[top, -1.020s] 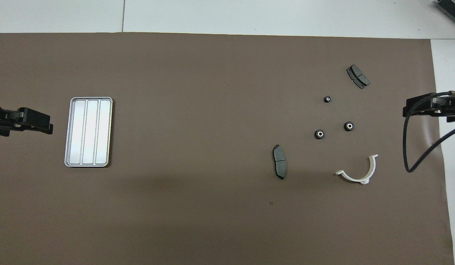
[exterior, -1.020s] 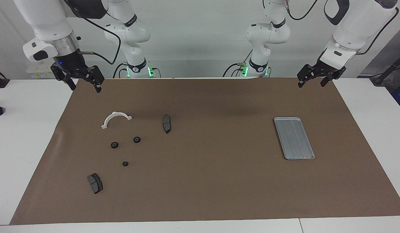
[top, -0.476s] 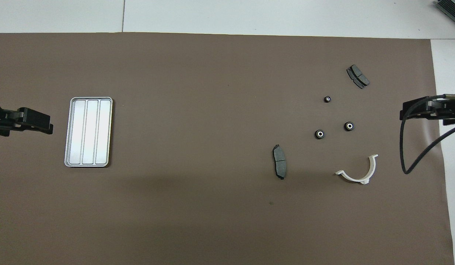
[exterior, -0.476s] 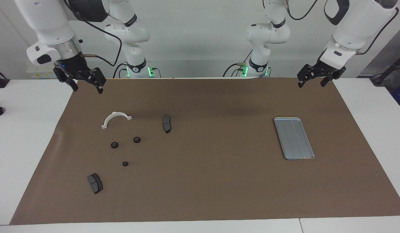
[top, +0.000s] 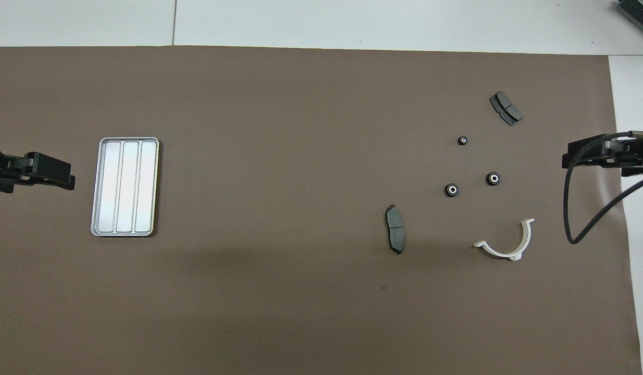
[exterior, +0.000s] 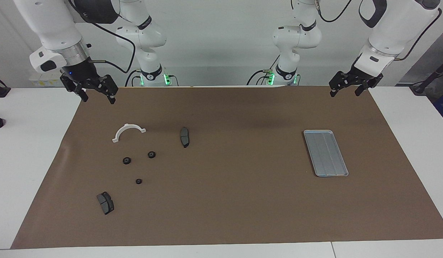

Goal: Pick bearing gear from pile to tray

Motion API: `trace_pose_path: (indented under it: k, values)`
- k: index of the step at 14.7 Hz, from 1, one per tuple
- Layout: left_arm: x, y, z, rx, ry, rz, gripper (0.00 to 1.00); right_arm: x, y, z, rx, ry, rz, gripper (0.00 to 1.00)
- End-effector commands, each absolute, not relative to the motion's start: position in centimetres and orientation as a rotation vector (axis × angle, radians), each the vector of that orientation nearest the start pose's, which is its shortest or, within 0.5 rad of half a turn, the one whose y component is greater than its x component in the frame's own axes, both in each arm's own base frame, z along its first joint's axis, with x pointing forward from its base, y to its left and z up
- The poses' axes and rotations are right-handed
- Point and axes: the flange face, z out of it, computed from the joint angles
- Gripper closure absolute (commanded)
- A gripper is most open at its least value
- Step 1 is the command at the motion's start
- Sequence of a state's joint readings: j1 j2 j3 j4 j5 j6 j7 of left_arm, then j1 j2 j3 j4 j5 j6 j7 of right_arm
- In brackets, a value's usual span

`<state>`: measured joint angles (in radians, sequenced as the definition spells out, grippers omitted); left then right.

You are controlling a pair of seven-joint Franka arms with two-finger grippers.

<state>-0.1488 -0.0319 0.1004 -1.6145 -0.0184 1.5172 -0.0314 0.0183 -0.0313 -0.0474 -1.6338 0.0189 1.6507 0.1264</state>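
Three small black round bearing gears lie loose in the pile at the right arm's end of the brown mat, also seen from overhead. The silver grooved tray lies empty toward the left arm's end. My right gripper hangs open over the mat's edge beside the pile, holding nothing. Open and empty too, my left gripper waits over the mat beside the tray.
A white half-ring bracket and two dark brake-pad plates lie among the gears. The brown mat covers most of the white table. A black cable loops off the right arm.
The right gripper has shifted slightly inward over the mat toward the pile. The left arm and all the parts have stayed put.
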Motion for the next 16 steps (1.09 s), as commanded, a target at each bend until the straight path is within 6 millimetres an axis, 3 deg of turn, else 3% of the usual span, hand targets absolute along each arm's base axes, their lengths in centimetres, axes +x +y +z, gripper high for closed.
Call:
trace_pose_path:
  k: [1,3,5,7,9,11,16]
  values:
    - [52.8,-2.5,61.8,-3.143,0.017,0.088,0.00,56.2,-2.2,60.2,-3.093,0.155,-0.097,0.00]
    - [52.8,-2.6,61.8,-3.143,0.020,0.088,0.00,58.3,-3.9,56.9,-3.101,0.076,-0.087,0.00]
    - [52.8,-2.6,61.8,-3.143,0.020,0.088,0.00,60.3,-4.2,54.0,-3.105,0.049,-0.113,0.00]
    - [52.8,-2.6,61.8,-3.143,0.020,0.088,0.00,61.4,-4.4,49.3,-3.111,-0.008,-0.107,0.00]
    - [52.8,-2.6,61.8,-3.143,0.020,0.088,0.00,61.5,-4.3,44.1,-3.115,-0.041,-0.141,0.00]
    - [52.8,-2.6,61.8,-3.143,0.020,0.088,0.00,61.0,-4.2,40.2,-3.119,-0.054,-0.169,0.00]
    - [52.8,-2.6,61.8,-3.143,0.020,0.088,0.00,59.5,-3.4,33.6,-3.123,-0.127,-0.143,0.02]
